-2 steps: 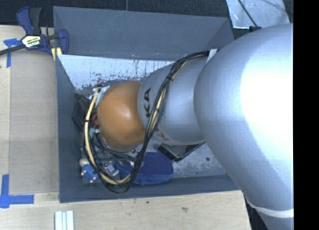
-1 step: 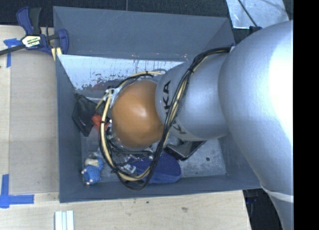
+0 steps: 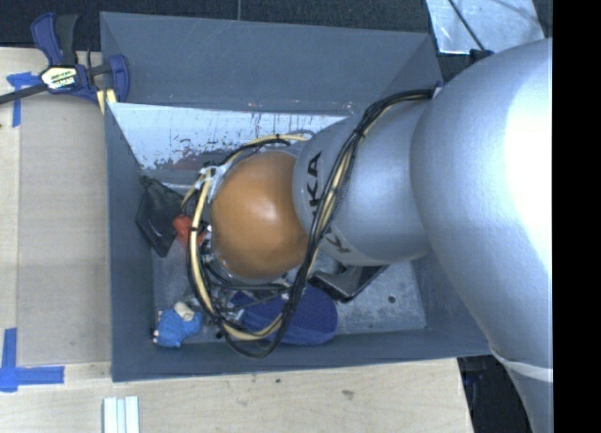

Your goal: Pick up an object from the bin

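We are seeing a matt grey metal bin (image 3: 131, 281), scratched inside, a glossy smooth orange cover (image 3: 254, 220) and a satin silver arm (image 3: 470, 168).

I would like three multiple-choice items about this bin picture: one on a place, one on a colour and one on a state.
1. Where does the small light blue thing lie?
A. By the floor's corner at the view's lower left
B. Against the far wall
C. By the right wall

2. What colour is the round cover on the wrist?
A. Green
B. Orange-brown
C. White

3. How is the arm placed?
A. Pulled back, outside the bin
B. Reaching down into the bin from the view's right
C. Lying along the left rim

Answers:
1 A, it sits on the floor next to the lower left corner.
2 B, the dome is plainly orange-brown.
3 B, the wrist with its cover is down over the middle of the bin.
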`<state>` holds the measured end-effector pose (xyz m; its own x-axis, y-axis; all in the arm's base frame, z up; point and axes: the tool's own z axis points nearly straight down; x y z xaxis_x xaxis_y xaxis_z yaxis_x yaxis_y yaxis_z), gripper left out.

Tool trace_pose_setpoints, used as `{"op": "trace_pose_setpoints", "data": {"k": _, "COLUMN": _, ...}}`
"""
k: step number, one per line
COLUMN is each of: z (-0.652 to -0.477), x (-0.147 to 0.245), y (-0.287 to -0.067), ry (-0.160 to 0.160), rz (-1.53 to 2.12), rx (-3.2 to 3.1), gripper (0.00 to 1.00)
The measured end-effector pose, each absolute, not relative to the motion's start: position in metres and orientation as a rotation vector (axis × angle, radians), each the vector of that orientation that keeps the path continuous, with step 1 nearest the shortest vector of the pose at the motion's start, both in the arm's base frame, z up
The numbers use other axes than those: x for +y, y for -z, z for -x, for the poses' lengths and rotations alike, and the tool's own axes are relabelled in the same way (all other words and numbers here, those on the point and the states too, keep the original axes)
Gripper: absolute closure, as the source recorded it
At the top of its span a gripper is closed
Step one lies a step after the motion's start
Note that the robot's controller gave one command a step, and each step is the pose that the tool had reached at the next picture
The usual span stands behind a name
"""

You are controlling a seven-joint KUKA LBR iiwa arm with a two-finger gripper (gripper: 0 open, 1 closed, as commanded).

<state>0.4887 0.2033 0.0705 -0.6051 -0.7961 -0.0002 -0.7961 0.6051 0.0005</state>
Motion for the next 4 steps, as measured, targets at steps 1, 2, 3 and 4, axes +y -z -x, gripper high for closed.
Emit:
{"op": "trace_pose_setpoints", "data": {"k": 1, "z": -0.510, "x": 0.187, "y": -0.224, "ry": -0.002, "rz": -1.409, "rx": -2.822, "gripper": 1.00}}
{"op": "trace_pose_setpoints", "data": {"k": 2, "z": -0.514, "x": 0.215, "y": -0.155, "ry": 0.003, "rz": -1.655, "rx": -2.669, "gripper": 1.00}}
{"op": "trace_pose_setpoints", "data": {"k": 3, "z": -0.515, "x": 0.215, "y": -0.157, "ry": 0.001, "rz": -1.653, "rx": -2.673, "gripper": 0.00}}
{"op": "trace_pose_setpoints", "data": {"k": 4, "z": -0.593, "x": 0.222, "y": -0.089, "ry": 0.001, "rz": -1.857, "rx": -2.538, "gripper": 0.00}}
